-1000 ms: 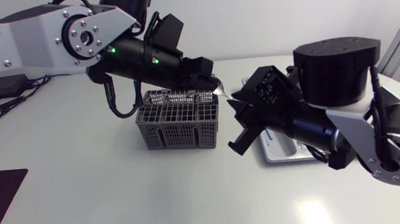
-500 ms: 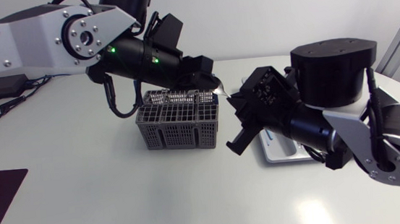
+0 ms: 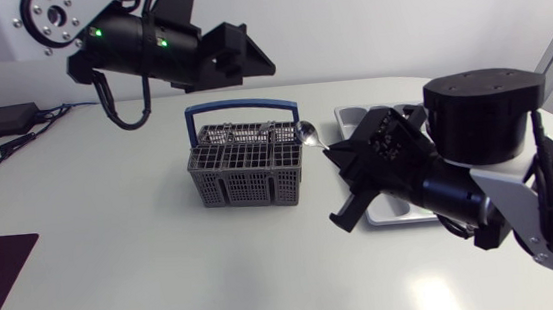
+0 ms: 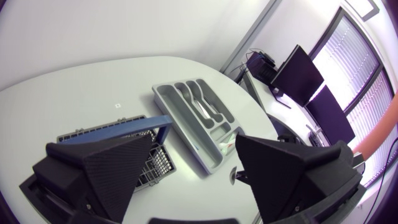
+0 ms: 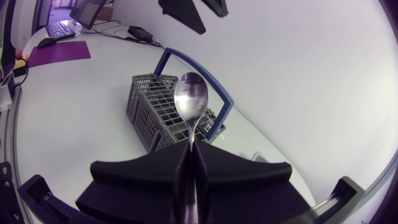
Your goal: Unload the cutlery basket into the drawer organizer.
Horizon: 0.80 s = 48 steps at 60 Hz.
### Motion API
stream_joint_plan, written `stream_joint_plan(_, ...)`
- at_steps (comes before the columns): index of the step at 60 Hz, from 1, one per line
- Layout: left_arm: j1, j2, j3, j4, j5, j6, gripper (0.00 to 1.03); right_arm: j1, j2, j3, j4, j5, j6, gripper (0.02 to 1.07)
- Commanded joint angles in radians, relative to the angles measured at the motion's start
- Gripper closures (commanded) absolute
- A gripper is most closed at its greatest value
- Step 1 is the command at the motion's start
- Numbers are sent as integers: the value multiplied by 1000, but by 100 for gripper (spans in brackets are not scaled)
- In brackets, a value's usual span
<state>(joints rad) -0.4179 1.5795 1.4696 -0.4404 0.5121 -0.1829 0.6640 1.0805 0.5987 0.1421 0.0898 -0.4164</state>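
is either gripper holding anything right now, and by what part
The right gripper holds a spoon by its handle, bowl sticking out ahead. The left gripper is open and empty.

grey mesh basket [image 3: 248, 173], blue handle [image 3: 242, 105], silver spoon [image 5: 190, 98]

Matte black left arm [image 3: 162, 55]: green lights, looping black cable, silver-grey screwed disc at eleven o'clock, wedge-fingered left claw [image 4: 194, 138]. Right arm [image 3: 480, 127]: black drum, silver-grey link.
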Motion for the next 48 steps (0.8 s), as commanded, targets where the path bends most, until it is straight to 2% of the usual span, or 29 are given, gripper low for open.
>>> stream_joint_plan(1,34,-33,46,-11,16,5,4,-32,-51,-43,-29,-30,-21,101)
stream_joint_plan(11,88,-46,34,-26,12,85,4,-152,-137,-86,-93,-137,-82,101)
stream_joint_plan(17,128,-50,21,-54,3,157,4,-259,-180,-120,-134,-240,-136,101)
stream_joint_plan(21,137,-50,17,-69,-44,209,4,-334,-200,-146,-154,-311,-179,101)
stream_joint_plan(28,143,-36,21,-110,-80,280,4,-474,-203,-188,-173,-444,-266,101)
stream_joint_plan(34,128,-33,20,-129,-126,319,4,-603,-154,-206,-173,-570,-363,101)
stream_joint_plan(39,108,-33,14,-135,-178,346,4,-682,-90,-198,-171,-636,-440,101)
stream_joint_plan(48,99,-33,-5,-138,-216,365,4,-787,65,-158,-165,-700,-602,101)
